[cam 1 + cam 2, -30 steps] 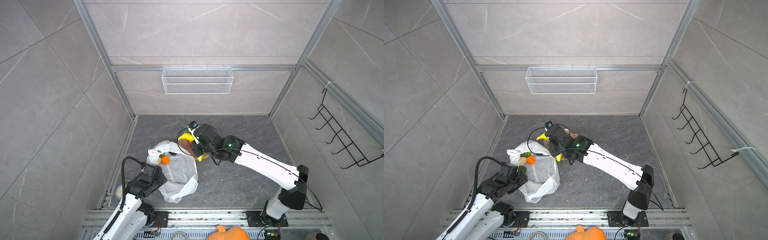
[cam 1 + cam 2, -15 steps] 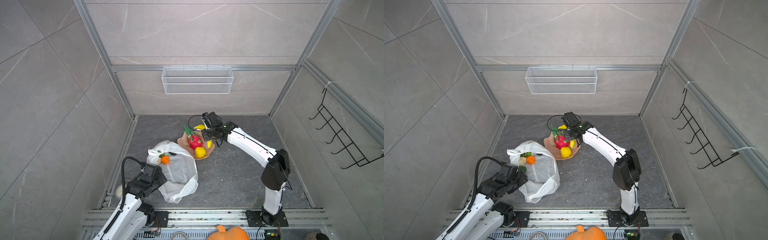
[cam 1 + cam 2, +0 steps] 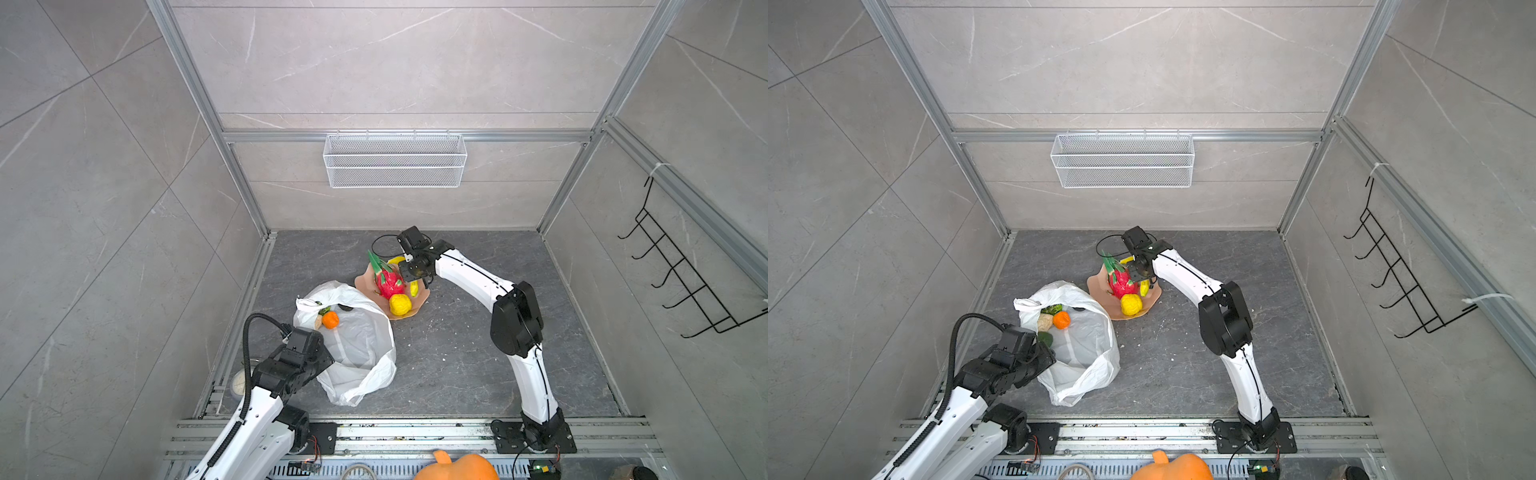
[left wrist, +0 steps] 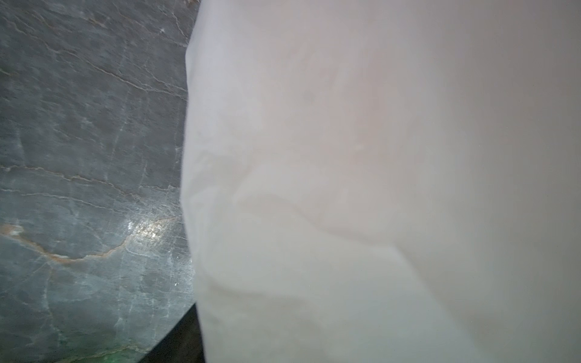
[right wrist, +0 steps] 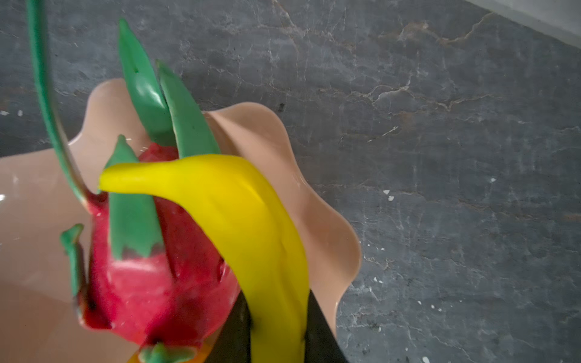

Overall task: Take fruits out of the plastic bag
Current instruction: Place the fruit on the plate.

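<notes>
The right pincer (image 5: 276, 339) pinches the banana (image 5: 239, 213) above the bowl (image 5: 327, 239), one o'clock from the plastic bag (image 3: 361, 345); of the left pincer (image 3: 321, 356) I cannot tell the state.

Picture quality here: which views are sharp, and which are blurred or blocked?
Both top views: sharp, evenly lit. Left wrist view: blurred plastic bag fills most of it, glare spot on the floor. Right wrist view: banana soft up close, floor crisp.

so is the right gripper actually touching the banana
Touching. The right wrist view shows the banana clamped between the right gripper's two dark fingers, one against each side.
</notes>
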Action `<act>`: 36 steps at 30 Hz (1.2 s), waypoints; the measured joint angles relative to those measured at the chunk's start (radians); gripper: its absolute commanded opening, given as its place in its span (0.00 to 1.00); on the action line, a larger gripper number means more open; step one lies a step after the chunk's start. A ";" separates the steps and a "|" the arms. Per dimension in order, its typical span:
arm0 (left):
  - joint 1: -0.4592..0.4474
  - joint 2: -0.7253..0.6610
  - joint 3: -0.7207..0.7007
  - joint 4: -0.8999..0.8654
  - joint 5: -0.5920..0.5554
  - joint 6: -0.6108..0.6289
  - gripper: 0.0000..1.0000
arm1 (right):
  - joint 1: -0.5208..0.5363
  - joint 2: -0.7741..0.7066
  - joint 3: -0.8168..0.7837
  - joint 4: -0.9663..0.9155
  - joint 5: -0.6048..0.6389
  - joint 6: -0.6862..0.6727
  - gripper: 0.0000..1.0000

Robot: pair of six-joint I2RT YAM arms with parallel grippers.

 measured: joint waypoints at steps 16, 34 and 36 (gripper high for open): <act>0.000 -0.001 0.000 0.000 0.000 0.000 0.63 | -0.004 0.044 0.017 -0.022 0.000 0.013 0.43; 0.000 -0.014 0.000 -0.003 -0.002 0.000 0.62 | 0.301 -0.520 -0.216 -0.019 0.056 0.013 0.43; 0.000 -0.015 0.000 -0.003 -0.002 0.000 0.62 | 0.391 -0.578 -0.224 -0.016 0.064 0.017 0.43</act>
